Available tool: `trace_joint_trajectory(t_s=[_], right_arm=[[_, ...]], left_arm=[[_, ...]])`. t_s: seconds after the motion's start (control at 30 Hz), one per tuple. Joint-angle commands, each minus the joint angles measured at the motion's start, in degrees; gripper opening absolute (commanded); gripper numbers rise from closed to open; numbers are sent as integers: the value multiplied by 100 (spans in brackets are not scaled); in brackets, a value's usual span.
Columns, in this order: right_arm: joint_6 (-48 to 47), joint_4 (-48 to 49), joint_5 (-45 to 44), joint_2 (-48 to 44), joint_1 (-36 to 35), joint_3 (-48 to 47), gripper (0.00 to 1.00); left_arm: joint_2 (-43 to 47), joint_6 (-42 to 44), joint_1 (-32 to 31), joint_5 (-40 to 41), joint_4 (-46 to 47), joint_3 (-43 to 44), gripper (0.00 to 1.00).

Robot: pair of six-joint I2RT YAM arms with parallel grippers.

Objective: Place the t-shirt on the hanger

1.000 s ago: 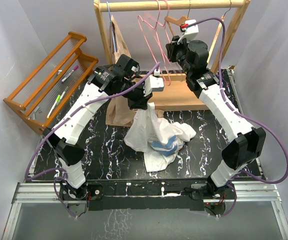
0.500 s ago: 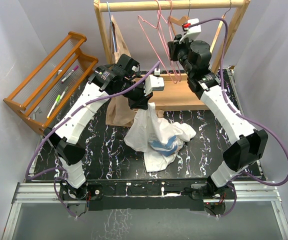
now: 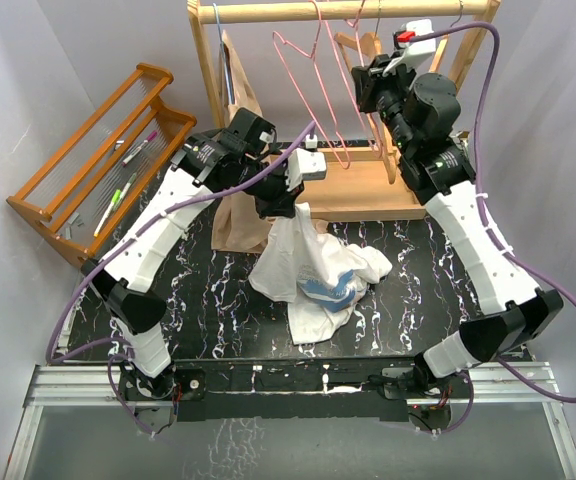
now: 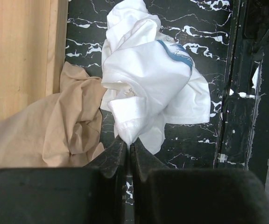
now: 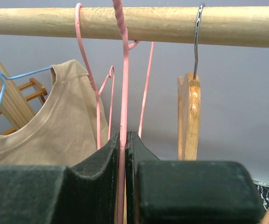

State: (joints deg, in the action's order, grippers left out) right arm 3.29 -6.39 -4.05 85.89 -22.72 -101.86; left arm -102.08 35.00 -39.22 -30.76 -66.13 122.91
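The white t-shirt (image 3: 313, 265) with a blue print hangs bunched from my left gripper (image 3: 286, 208), its lower part resting on the black marbled table. In the left wrist view the gripper (image 4: 128, 142) is shut on a fold of the t-shirt (image 4: 148, 79). My right gripper (image 3: 365, 82) is up at the clothes rail, shut on the thin pink wire of the hanger (image 5: 124, 93). That gripper (image 5: 124, 137) pinches the wire just below the twisted neck. The hanger (image 3: 340, 155) is lifted off the rail.
A wooden rail (image 5: 172, 21) carries a second pink hanger (image 5: 85, 70), a light-wood hanger (image 5: 189, 112) and a beige garment (image 5: 55, 126) on a blue hanger. The garment's tail (image 4: 55, 126) lies beside the t-shirt. An orange rack (image 3: 98, 150) with pens stands at the left.
The right gripper has shut on the pink hanger wire and moved up and to the right along the rail. The left arm and t-shirt have stayed put.
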Motion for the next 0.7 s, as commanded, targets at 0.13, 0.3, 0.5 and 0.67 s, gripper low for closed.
trace_joint_trajectory(t_s=[0.13, 0.3, 0.5, 0.67], right_arm=[[83, -954, 227, -957, 13, -100, 8], [242, -1678, 415, -1623, 13, 268, 8], [384, -2889, 818, -1917, 15, 153, 8], [281, -4016, 1239, -1873, 16, -250, 8]], left_arm=[[767, -103, -6, 38, 342, -517, 0], [884, -158, -6, 44, 333, -658, 0], [1007, -250, -4, 117, 512, -856, 0], [1158, -219, 2, 261, 689, -1081, 0]])
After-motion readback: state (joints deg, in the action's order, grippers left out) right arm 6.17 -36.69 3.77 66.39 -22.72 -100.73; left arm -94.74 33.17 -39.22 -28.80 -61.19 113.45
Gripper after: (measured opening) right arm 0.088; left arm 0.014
